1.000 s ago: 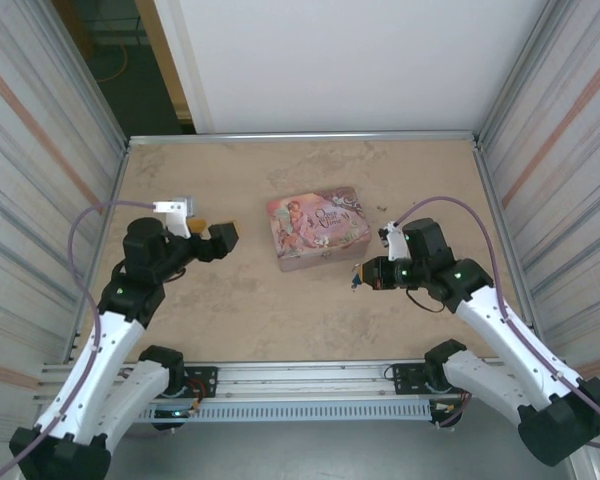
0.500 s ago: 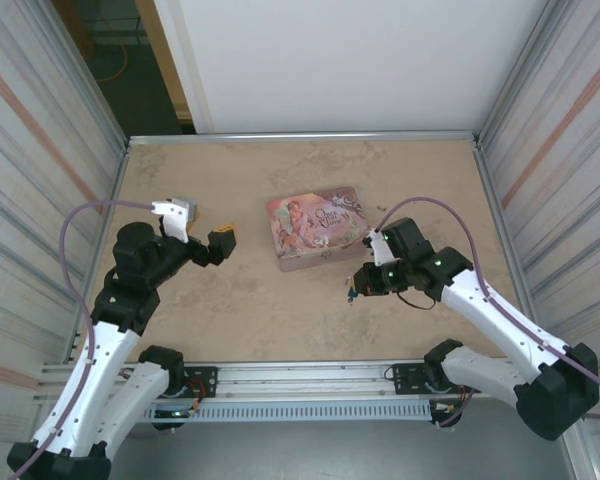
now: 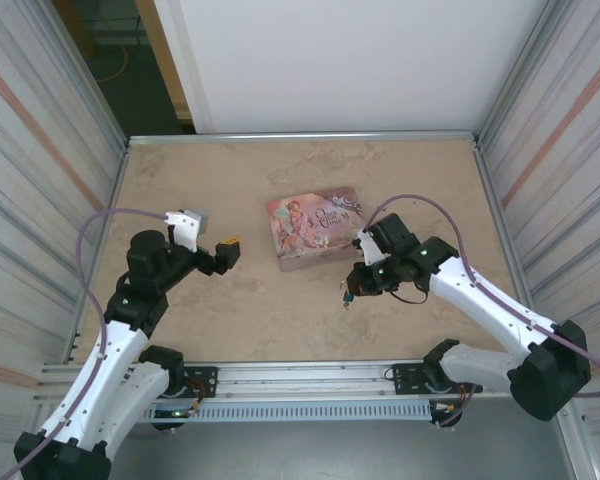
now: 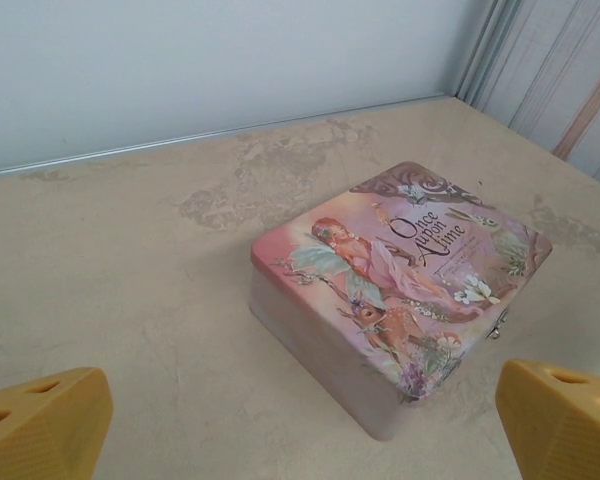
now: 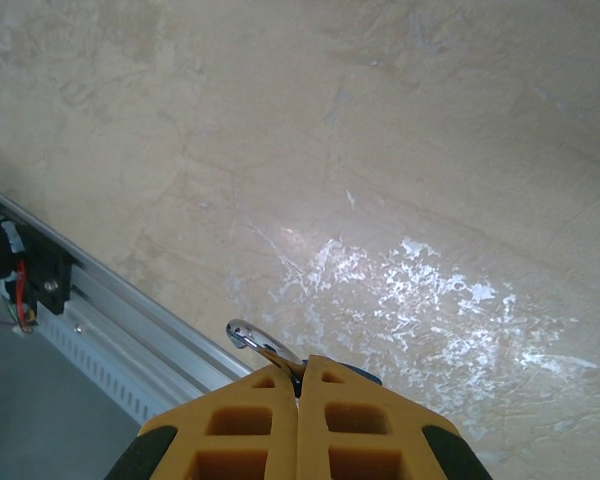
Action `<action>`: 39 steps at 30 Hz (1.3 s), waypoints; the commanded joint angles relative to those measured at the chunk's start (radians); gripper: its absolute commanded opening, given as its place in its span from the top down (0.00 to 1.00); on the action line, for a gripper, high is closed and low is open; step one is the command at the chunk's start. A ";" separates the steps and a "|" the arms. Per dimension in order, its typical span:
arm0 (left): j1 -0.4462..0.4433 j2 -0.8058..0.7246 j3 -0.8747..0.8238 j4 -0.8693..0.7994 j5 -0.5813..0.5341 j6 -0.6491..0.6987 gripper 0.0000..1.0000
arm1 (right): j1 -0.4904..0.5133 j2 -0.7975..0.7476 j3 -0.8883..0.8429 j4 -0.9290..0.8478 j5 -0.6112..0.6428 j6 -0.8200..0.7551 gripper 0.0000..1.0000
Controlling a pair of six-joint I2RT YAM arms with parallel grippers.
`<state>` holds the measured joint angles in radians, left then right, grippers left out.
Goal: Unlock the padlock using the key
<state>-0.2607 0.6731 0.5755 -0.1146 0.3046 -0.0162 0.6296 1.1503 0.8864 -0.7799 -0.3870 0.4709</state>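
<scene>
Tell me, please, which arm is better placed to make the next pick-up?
Left, most likely. The left gripper is open and holds nothing, facing the pink tin. The right gripper is shut on the padlock, whose silvery shackle pokes out past it, so it is occupied.

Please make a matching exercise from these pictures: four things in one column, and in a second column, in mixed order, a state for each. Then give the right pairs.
Things
1. pink tin
2. left gripper
3. right gripper
4. padlock

States
A. jaws wide apart, holding nothing
B. silvery loop pokes out of a grip
C. lies flat, lid closed
D. jaws pressed together

Pairs: 1-C, 2-A, 3-D, 4-B
</scene>
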 commanded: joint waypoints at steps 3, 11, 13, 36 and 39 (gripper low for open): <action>0.008 -0.020 -0.003 0.009 -0.022 0.047 0.01 | 0.038 0.082 0.019 -0.006 -0.041 0.042 1.00; 0.008 0.000 0.007 -0.009 -0.050 0.059 0.01 | 0.079 0.278 0.022 0.071 -0.099 0.031 1.00; 0.008 0.005 0.010 -0.014 -0.056 0.061 0.01 | 0.086 0.321 0.030 0.084 -0.110 0.031 1.00; 0.008 0.010 0.013 -0.026 -0.061 0.061 0.01 | 0.100 0.494 0.013 0.151 -0.135 0.009 1.00; 0.008 0.012 0.015 -0.029 -0.059 0.061 0.01 | 0.102 0.501 0.007 0.157 -0.133 0.012 1.00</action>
<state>-0.2607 0.6827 0.5755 -0.1326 0.2588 0.0269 0.7235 1.6337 0.8993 -0.6247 -0.4999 0.4881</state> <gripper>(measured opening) 0.987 0.055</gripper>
